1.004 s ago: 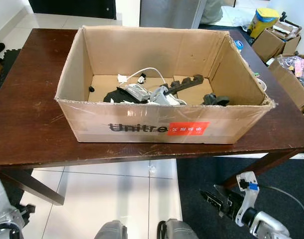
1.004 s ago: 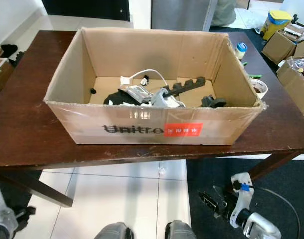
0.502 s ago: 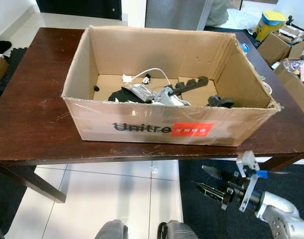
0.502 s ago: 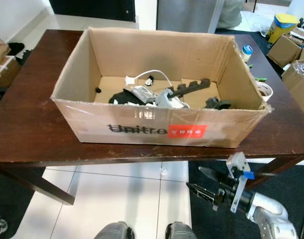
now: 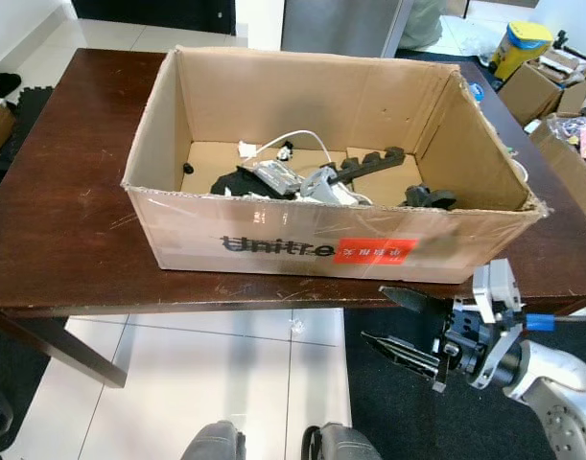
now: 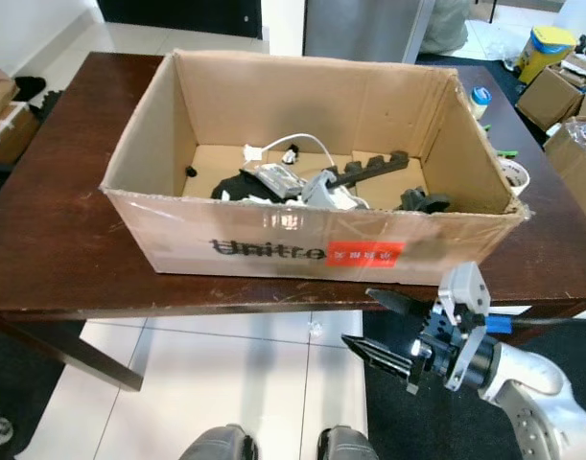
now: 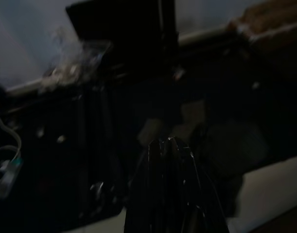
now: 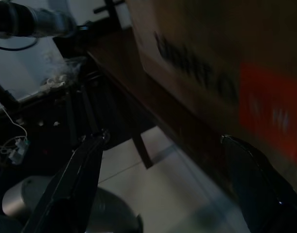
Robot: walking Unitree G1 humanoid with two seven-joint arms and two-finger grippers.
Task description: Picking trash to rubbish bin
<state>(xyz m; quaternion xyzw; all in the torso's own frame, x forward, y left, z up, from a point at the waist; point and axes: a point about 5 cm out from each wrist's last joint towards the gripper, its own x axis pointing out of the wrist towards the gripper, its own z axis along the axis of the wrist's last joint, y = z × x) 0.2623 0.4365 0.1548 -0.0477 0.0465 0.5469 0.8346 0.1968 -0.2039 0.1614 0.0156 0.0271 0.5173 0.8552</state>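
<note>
Moved since a second ago: right hand [image 6: 386, 331] has come up from a little below the counter top to a little above its height, in front of the edge [image 5: 62, 230]; the camera has shifted a little too.
Right hand state: two black fingers spread wide, nothing between them, pointing toward the robot's left in front of the counter edge.
Left hand: its wrist view is very dark; fingers [image 7: 168, 160] look pressed together, arm has moved up.
Trash: lies in the bottom of the cardboard box [image 5: 312, 244] on the counter: a white cable [image 5: 291, 137], a crumpled silver wrapper [image 5: 273, 174], black plastic parts [image 5: 369, 161].
Progress, as I judge it: nothing picked yet; reach, grasp and carry all remain.
Rubbish bin: I cannot make one out.
In the way: the box's tall front wall stands between the hand and the trash, so the hand would need to go over the rim.
Around: more cardboard boxes [image 5: 530, 86] and a yellow tub [image 5: 513, 38] on the floor to the right; tiled floor [image 5: 206, 383] below.
</note>
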